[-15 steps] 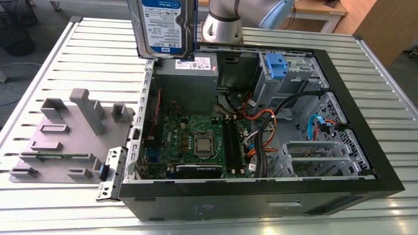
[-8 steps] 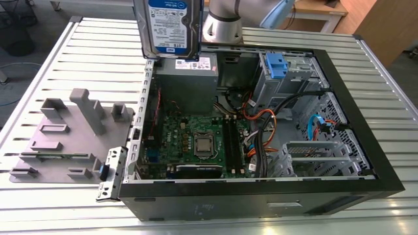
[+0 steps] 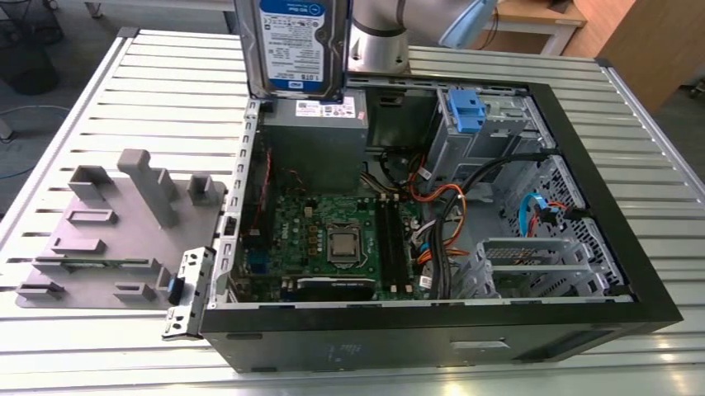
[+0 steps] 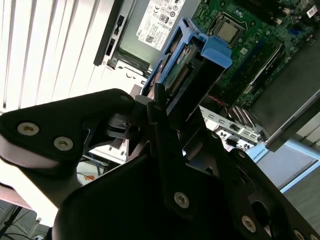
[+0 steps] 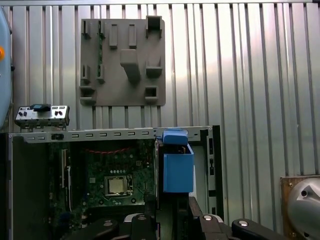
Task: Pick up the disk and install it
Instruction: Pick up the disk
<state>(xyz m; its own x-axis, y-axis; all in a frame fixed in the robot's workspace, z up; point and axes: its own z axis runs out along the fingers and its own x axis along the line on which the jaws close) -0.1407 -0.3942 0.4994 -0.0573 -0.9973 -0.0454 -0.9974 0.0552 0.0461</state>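
I'm looking at a slatted metal table (image 3: 144, 91) with an open computer case (image 3: 441, 338) lying on its side. Inside it are the grey power supply (image 3: 314, 140), the green motherboard (image 3: 330, 223) and the metal drive bays (image 3: 484, 132). Beside the case, toward the exterior view's left, sits a grey holder block (image 3: 121, 223) with upright posts.

The disk (image 3: 295, 45) is off the table. It hangs on edge in the air over the power-supply end of the case, with its blue-and-white label facing the exterior camera, and it appears to touch nothing below. In the second wrist view the gripper (image 4: 170, 107) is clenched on the disk, one dark finger (image 4: 159, 102) pressed against its side. The blue side rails (image 4: 210, 47) and the connector edge (image 4: 179, 79) stick out beyond the grip, toward the case.

I judge the disk to be a stiff, dense metal slab, fairly heavy for its size, with smooth, slippery faces. It won't flex, but a drop or a knock would likely harm it, and the connector edge looks like the most delicate part. I'd hold it across the metal body, well back from the connector. The plastic rails could give or slide under a firm pinch.

One of the smaller things I can pick out is the processor (image 3: 342, 244), sitting bare in the middle of the motherboard.
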